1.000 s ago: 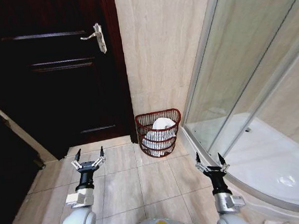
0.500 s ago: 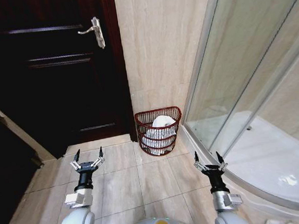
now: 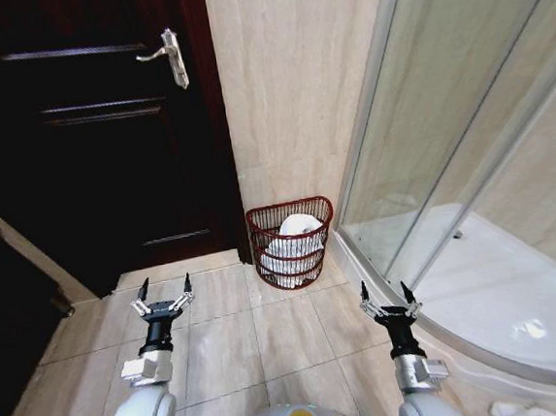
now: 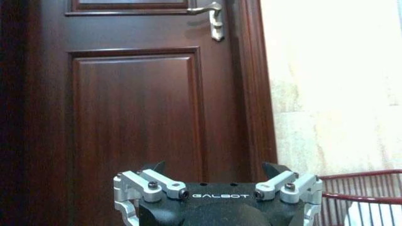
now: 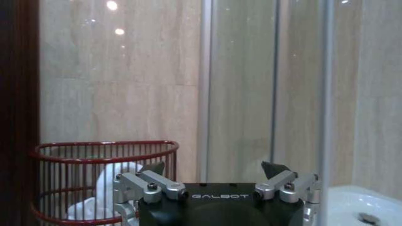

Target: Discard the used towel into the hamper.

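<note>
The hamper (image 3: 292, 245), a dark red half-round wire basket, stands on the tiled floor against the wall between the door and the shower. A white towel (image 3: 298, 235) lies bunched inside it. The hamper's rim also shows in the left wrist view (image 4: 364, 175), and the hamper (image 5: 100, 181) with the towel (image 5: 113, 188) inside shows in the right wrist view. My left gripper (image 3: 164, 291) hangs open over the floor, left of and nearer than the hamper. My right gripper (image 3: 383, 294) is open too, right of the hamper, by the shower tray. Both hold nothing.
A dark wooden door (image 3: 87, 137) with a metal handle (image 3: 169, 57) fills the left. The glass shower enclosure (image 3: 466, 133) and its white tray (image 3: 500, 296) take up the right. Beige floor tiles (image 3: 270, 335) lie open between my arms.
The whole head view has shifted slightly, so the camera moved. Both grippers stay open and in the same pose. The towel rests in the hamper throughout.
</note>
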